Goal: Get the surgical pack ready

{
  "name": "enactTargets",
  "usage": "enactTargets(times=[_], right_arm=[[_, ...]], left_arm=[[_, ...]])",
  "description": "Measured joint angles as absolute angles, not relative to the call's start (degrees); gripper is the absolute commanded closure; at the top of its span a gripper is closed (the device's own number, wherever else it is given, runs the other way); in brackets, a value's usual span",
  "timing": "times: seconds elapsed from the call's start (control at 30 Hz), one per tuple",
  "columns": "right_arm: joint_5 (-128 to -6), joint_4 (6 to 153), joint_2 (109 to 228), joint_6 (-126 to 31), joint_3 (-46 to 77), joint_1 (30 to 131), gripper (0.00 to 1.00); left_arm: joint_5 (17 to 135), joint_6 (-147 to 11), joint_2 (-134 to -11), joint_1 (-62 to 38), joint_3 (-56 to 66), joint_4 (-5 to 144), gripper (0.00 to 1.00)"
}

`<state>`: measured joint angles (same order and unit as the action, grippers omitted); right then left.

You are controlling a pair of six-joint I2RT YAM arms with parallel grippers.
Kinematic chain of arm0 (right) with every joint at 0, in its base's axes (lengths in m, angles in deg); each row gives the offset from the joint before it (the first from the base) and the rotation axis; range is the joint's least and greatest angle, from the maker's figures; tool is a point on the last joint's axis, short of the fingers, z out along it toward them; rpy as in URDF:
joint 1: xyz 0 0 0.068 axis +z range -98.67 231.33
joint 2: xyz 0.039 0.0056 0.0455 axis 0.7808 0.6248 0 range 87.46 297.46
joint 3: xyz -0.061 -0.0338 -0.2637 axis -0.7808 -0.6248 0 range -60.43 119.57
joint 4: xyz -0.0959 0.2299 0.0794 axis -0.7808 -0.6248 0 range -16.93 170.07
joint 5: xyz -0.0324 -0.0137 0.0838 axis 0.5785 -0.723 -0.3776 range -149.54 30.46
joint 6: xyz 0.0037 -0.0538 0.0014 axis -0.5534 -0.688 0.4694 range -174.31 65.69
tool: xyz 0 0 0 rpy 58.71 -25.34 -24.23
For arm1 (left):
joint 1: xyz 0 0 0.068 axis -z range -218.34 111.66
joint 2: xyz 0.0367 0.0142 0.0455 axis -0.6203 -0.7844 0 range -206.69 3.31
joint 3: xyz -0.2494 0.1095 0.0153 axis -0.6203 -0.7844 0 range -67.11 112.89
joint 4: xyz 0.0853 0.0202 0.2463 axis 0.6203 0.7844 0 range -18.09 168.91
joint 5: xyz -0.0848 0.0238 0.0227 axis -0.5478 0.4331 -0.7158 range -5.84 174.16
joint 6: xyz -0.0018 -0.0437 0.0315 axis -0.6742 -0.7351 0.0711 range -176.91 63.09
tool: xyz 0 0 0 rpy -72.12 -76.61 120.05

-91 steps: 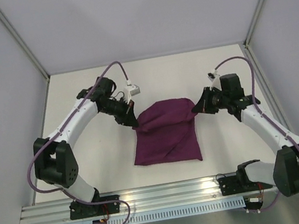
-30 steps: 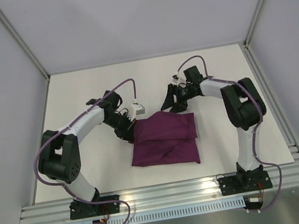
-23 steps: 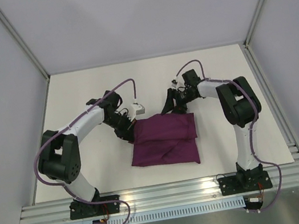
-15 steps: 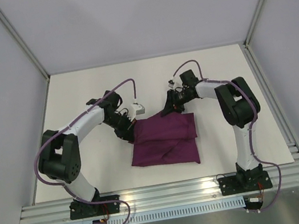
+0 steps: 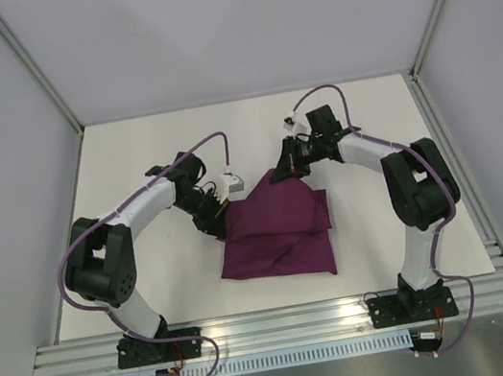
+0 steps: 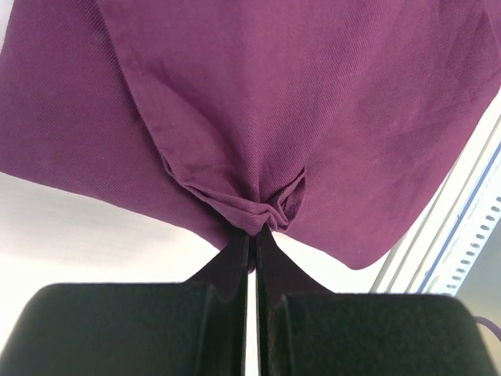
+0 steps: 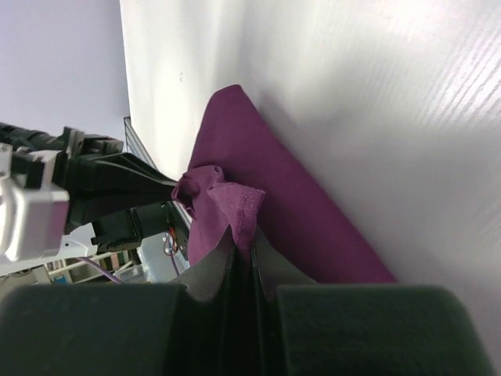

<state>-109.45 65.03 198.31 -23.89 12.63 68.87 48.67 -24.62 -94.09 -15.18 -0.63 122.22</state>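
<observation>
Pinching the purple bundle (image 5: 279, 232) along its far and left edges, both grippers were clamped on cloth.
Since a second before, the right gripper (image 5: 285, 169) had gone from wide apart to closed on the far edge near its middle, drawing up a small peak there; its elbow had swung outward to the right; the left gripper (image 5: 220, 215) had stayed shut on the left edge, its arm bent in the same arc; the bundle lay folded on the table (image 5: 149, 157) between the two arms; the left wrist view showed cloth bunched into a knot right at the closed fingertips, a detail the overhead view hid under the wrist; the right wrist view showed a folded lip of cloth nipped between its fingers, with the left gripper's black fingers meeting the cloth just beyond.
</observation>
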Motion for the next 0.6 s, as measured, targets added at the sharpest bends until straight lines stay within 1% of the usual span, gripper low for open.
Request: enactTargets(times=[0.07, 0.17, 0.37, 0.4, 0.47, 0.5, 0.6], right_arm=[[-108.75, 65.33, 195.66, -23.89, 11.27, 69.11, 0.99], [-107.92, 66.01, 191.49, -23.94, 8.32, 69.35, 0.99], [-106.26, 66.97, 182.35, -24.18, -0.79, 71.23, 0.99], [-106.02, 66.86, 180.49, -24.27, -2.46, 72.04, 0.99], [-105.93, 66.49, 176.67, -24.77, -5.54, 74.32, 1.0], [-105.84, 65.9, 174.61, -25.25, -7.09, 75.74, 1.0], [-105.6, 64.68, 168.73, -26.19, -12.05, 79.3, 0.99]], left_arm=[[48.67, -24.62, -94.09, -15.16, -0.63, 122.15, 1.0], [48.67, -24.62, -94.09, -15.16, -0.63, 122.0, 0.97], [49.0, -24.57, -94.09, -15.18, -0.63, 122.35, 0.71], [49.2, -24.49, -94.09, -15.18, -0.63, 122.55, 0.63], [49.61, -24.22, -94.05, -15.22, -0.63, 123.31, 0.57], [49.7, -24.14, -93.96, -15.22, -0.65, 123.79, 0.51], [49.61, -23.37, -92.93, -15.22, -0.65, 125.58, 0.45]])
